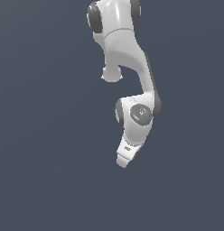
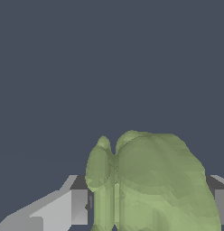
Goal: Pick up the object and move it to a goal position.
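In the wrist view the olive-green lumpy object fills the space between my gripper's two grey fingers, one finger on one side and the other finger on the opposite side. Both fingers press against its sides, so the gripper is shut on it. In the exterior view the white gripper points down and slightly toward that view's left, below the wrist. The object is hidden behind the hand there. I cannot tell how high it hangs above the floor.
The white arm reaches down from the top of the exterior view. A plain dark blue-grey surface lies all around, with no other objects or markers in sight.
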